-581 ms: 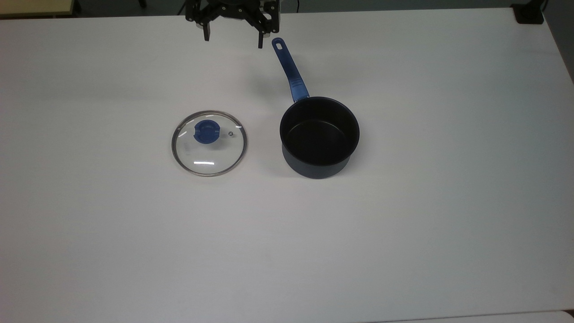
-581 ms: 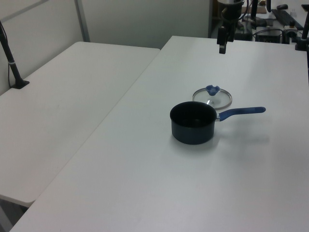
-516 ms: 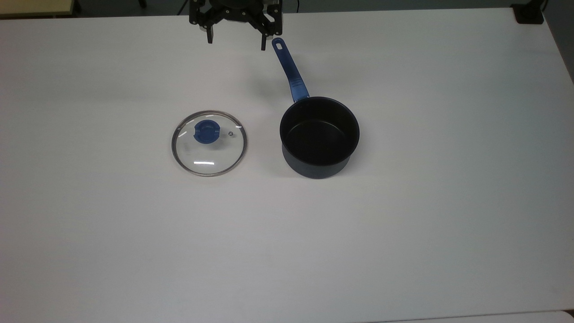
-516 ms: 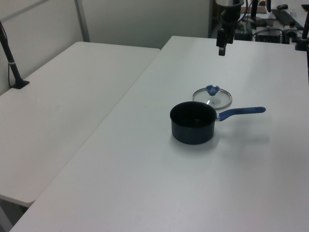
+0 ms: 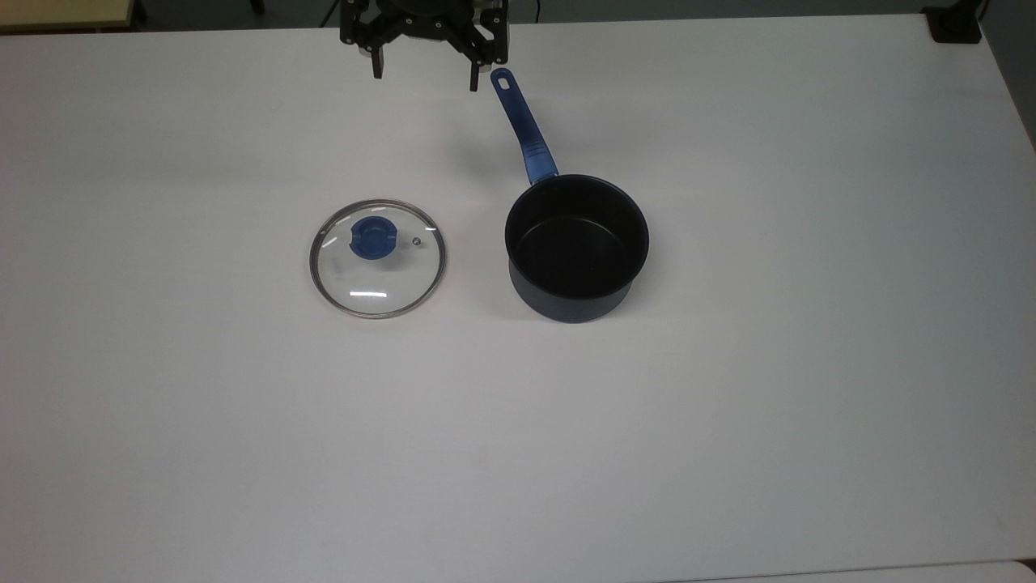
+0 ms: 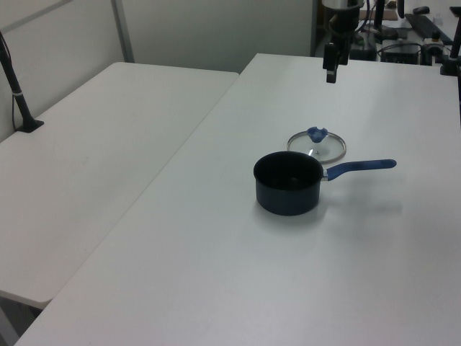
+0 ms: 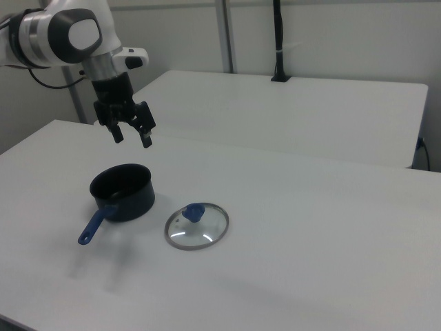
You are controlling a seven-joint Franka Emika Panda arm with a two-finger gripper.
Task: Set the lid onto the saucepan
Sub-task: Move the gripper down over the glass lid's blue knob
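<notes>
lying flat beside the empty saucepan [image 5: 576, 247], the lid [image 5: 377, 257], tool [image 5: 423, 81] spread open, holding nothing

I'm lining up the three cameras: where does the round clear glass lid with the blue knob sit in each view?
Top view: round clear glass lid, left of the dark navy saucepan.
Left view: lid behind the saucepan.
Right view: lid right of the saucepan.
Shared landmark: the saucepan.
</notes>
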